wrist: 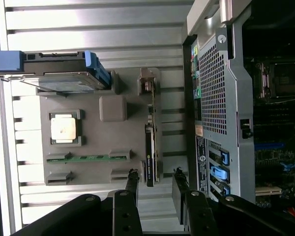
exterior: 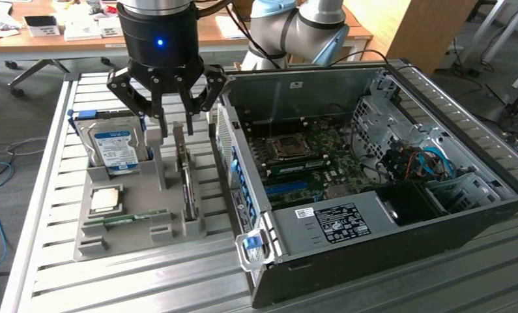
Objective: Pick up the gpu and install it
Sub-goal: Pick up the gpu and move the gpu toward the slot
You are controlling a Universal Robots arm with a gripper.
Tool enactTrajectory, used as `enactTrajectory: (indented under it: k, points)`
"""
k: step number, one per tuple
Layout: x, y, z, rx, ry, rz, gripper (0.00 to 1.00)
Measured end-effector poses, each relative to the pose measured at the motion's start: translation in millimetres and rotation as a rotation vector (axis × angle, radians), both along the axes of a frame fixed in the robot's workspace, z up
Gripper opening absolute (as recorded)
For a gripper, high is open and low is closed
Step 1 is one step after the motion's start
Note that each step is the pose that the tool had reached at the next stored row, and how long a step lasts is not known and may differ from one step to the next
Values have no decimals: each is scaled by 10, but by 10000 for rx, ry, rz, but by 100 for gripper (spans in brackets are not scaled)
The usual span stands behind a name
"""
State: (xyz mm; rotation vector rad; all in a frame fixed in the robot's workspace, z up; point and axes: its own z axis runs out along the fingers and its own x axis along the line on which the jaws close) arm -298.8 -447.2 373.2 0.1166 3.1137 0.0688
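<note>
The gpu (exterior: pixel 186 186) is a thin dark card standing on its edge in a slot of the grey parts tray (exterior: pixel 137 238), beside the open computer case (exterior: pixel 432 215). In the wrist view the gpu (wrist: pixel 150 147) shows edge-on. My gripper (exterior: pixel 182 124) hangs open well above the card, with nothing in it. In the wrist view the gripper (wrist: pixel 155 178) has one dark fingertip on each side of the card's line, and the card's end lies between them. The fingers are not touching it.
The tray (wrist: pixel 93 142) also holds a silver hard drive (exterior: pixel 115 147) with a blue-white label, a square CPU (exterior: pixel 105 197) and a thin RAM stick (exterior: pixel 124 218). The case's perforated rear wall (wrist: pixel 214 83) stands close beside the card. The motherboard (exterior: pixel 302 160) lies inside the case.
</note>
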Motion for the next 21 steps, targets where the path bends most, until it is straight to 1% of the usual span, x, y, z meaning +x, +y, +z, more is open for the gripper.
enactTrajectory:
  k: [6, 21]
  points:
    - [0, 0, -22, 0, -1, 0, 42]
    - [0, 0, -38, 0, 0, 0, 42]
